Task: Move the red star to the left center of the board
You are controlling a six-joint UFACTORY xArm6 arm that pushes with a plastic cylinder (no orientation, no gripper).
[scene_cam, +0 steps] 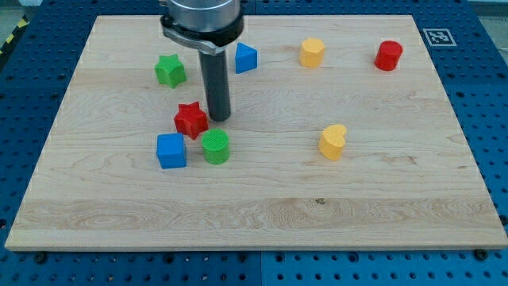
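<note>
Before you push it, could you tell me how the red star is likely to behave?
The red star looks squat and flat-bottomed, so it should slide rather than roll or tip. Its points may make it spin if my tip, just to its right, pushes off-centre. The blue cube and green cylinder sit close below it and could get nudged.

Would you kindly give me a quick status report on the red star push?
My tip just right of red star, close beside it. Star left of board centre. Blue cube and green cylinder crowd below.
</note>
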